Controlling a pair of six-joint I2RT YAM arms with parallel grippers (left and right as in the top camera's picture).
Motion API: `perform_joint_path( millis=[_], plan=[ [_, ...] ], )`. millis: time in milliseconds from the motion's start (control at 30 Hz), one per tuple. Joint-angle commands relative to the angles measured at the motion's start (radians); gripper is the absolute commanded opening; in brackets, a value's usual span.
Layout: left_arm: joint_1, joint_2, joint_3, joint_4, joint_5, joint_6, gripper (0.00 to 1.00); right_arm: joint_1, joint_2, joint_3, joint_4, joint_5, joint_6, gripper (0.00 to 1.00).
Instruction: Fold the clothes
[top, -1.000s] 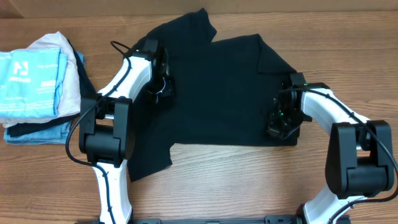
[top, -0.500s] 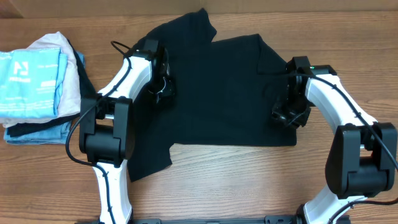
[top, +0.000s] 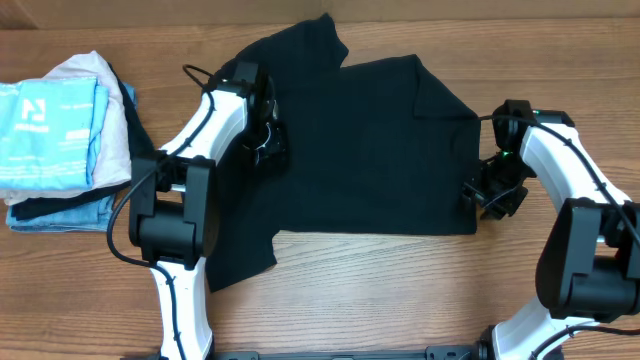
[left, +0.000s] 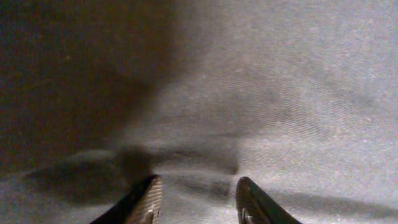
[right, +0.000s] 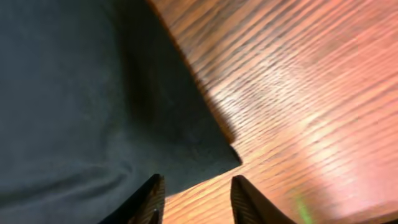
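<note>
The black T-shirt (top: 360, 150) lies spread across the middle of the table, its lower right part squared off and a sleeve sticking out at the lower left. My left gripper (top: 268, 143) hovers low over the shirt's left part. In the left wrist view it (left: 199, 183) is open, with only flat fabric (left: 280, 93) under the gap. My right gripper (top: 492, 195) is at the shirt's right edge. It (right: 196, 180) is open there, over bare wood just beside a corner of the shirt (right: 93, 93).
A stack of folded garments sits at the far left, a light blue one with white print (top: 50, 125) on a pale pink-beige one (top: 95, 70). Wooden tabletop (top: 400, 290) shows in front of the shirt and to its right (right: 298, 93).
Both grippers have opened. The right arm has moved right, from on top of the shirt to its right edge. The left arm has barely shifted.
</note>
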Motion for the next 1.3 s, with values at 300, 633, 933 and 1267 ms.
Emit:
perform_joint_path(
  millis=[300,633,933,1267],
  plan=[
    [0.002,0.071,-0.023,0.006,-0.062,0.005,0.84,-0.106,-0.038,-0.229,0.158,-0.233,-0.193,0.64],
    [-0.001,0.042,0.192,-0.140,-0.065,0.005,0.97,-0.116,-0.039,-0.249,0.230,-0.234,-0.193,0.04],
    [0.000,0.042,0.246,-0.227,-0.146,0.008,1.00,-0.084,-0.061,-0.058,0.133,-0.399,-0.183,0.04],
    [-0.001,0.042,0.246,-0.249,-0.173,0.008,1.00,-0.008,-0.061,-0.058,0.498,-0.416,0.023,0.04]
  ],
)
